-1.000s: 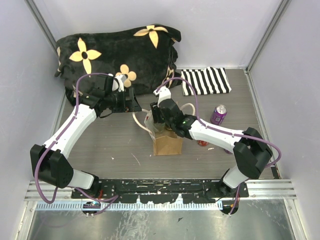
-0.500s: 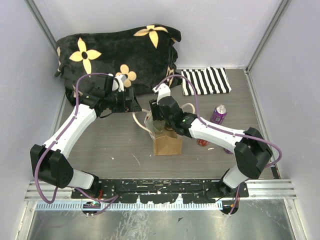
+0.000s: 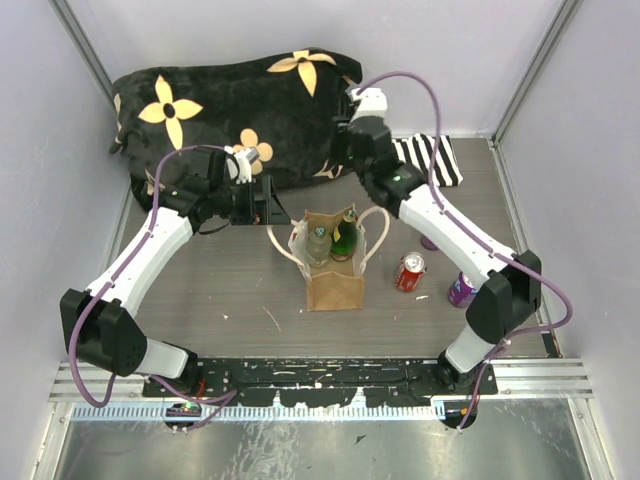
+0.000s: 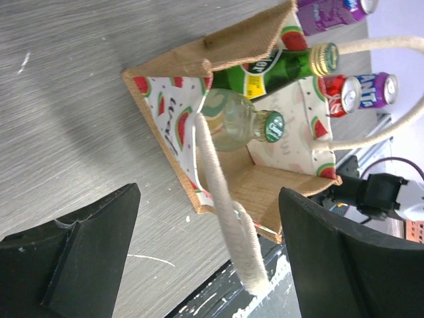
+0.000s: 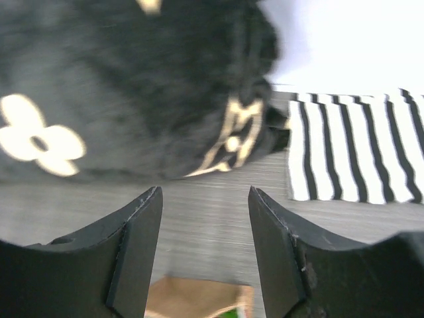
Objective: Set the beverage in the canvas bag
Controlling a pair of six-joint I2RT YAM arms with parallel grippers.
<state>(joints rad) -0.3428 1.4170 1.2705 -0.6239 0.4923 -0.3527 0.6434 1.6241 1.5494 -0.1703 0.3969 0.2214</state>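
Bag point(image 3: 335, 288) stands upright mid-table with its mouth open. Two bottles stand in it side by side, necks up: green bottle point(image 4: 278, 66) and clear bottle point(image 4: 232, 119). Judged from that, the beverage is already in.

Left gripper point(image 4: 209, 199): fingers spread wide and empty, one rope handle point(image 4: 212, 165) lying limp across the gap. You seem to park it just beside the bag to steady the soft mouth.

Right gripper point(image 5: 205, 192): fingers apart, nothing between them. It is raised near the cushion point(image 3: 220, 100), well apart from the bag.

Materials:
- Bag is coarse tan canvas with a white watermelon-print lining and cream twisted rope handles.
- Bottles are smooth and narrow-necked, with crimped caps.
- Red can point(image 3: 409, 271) and purple can point(image 3: 460, 289) stand outside on the table.
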